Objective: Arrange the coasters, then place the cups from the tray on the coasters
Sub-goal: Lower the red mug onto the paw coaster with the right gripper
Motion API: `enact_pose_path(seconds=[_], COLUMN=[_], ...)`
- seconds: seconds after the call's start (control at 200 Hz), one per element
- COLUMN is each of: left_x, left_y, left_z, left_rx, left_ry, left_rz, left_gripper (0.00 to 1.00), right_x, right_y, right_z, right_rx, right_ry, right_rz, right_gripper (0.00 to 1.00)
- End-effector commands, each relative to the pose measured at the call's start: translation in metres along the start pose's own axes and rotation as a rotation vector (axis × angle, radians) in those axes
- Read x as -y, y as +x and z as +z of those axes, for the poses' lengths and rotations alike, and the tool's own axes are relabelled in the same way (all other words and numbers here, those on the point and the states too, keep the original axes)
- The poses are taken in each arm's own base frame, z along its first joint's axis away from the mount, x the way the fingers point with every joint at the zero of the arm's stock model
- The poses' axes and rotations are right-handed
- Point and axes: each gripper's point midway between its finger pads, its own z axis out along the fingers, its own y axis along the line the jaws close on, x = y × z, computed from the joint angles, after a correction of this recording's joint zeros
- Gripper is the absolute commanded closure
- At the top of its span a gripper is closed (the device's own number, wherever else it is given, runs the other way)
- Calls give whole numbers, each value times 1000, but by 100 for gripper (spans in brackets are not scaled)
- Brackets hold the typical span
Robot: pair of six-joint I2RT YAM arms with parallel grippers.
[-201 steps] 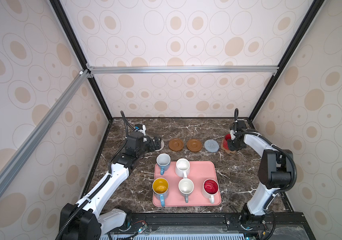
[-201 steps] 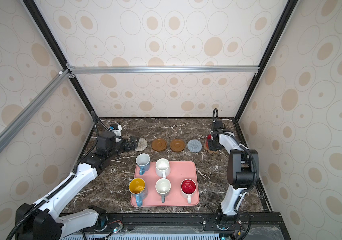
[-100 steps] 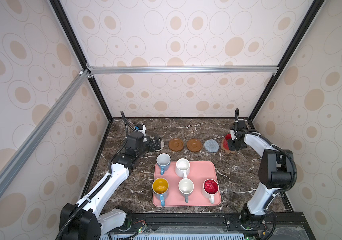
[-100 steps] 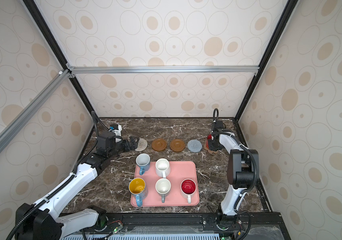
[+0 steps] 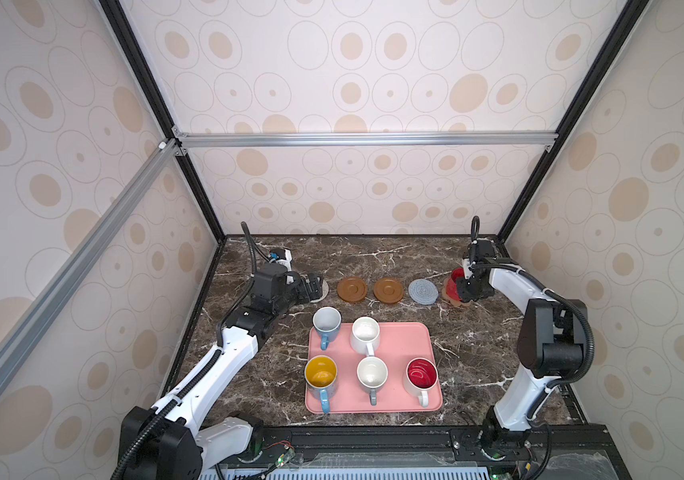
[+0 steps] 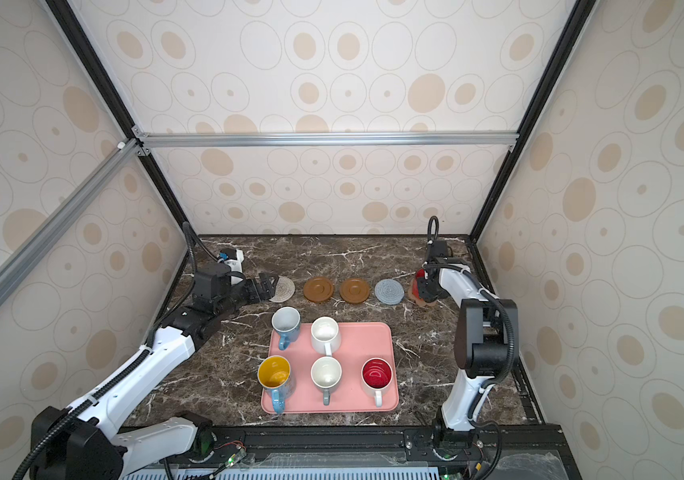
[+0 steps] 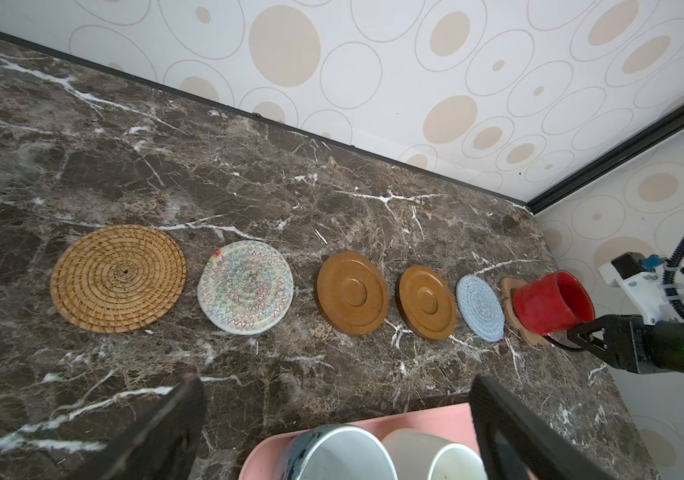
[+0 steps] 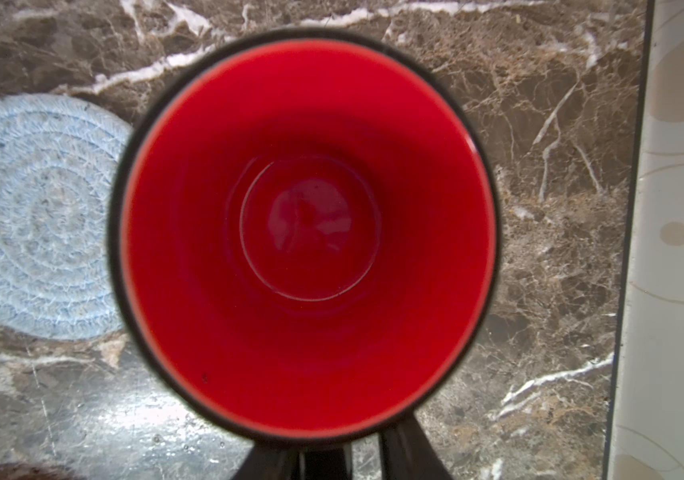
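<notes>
Tabletop (image 5: 373,257) dark veined marble, pink tray (image 5: 402,345) on it; walls (image 5: 353,83) oval-patterned cream.

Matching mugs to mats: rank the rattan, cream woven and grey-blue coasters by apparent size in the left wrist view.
1. rattan coaster
2. cream woven coaster
3. grey-blue coaster
The grey-blue one lies farthest from this camera, so its true size is unsure.

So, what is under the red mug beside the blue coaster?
A brown wooden coaster: only its lobed edge shows beside the red mug. The mug covers its middle.
</notes>
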Motion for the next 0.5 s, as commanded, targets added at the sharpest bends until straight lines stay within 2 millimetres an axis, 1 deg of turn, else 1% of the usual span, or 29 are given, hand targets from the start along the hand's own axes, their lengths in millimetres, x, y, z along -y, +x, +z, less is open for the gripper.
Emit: enact_pose_path(seconds=[0.0,0.18,0.375,0.495], left_x=[6,4,5,4], left_y=[-8,-6,-7,-6], left_z=[-8,-9,-9,-10], left_rx=[36,35,38,38], left_ry=[20,15,17,16], left_rz=[-13,-13,-15,-16], left_gripper=[0,0,0,0], right_x=[9,11,9,6], right_y=[-1,2,4,3], right_z=[-8,-10,-14,-20], right_rx=[7,4,7,15], right_ry=[25,33,16,-4], right_rz=[3,2,0,0], right_gripper=[68,68,67,66])
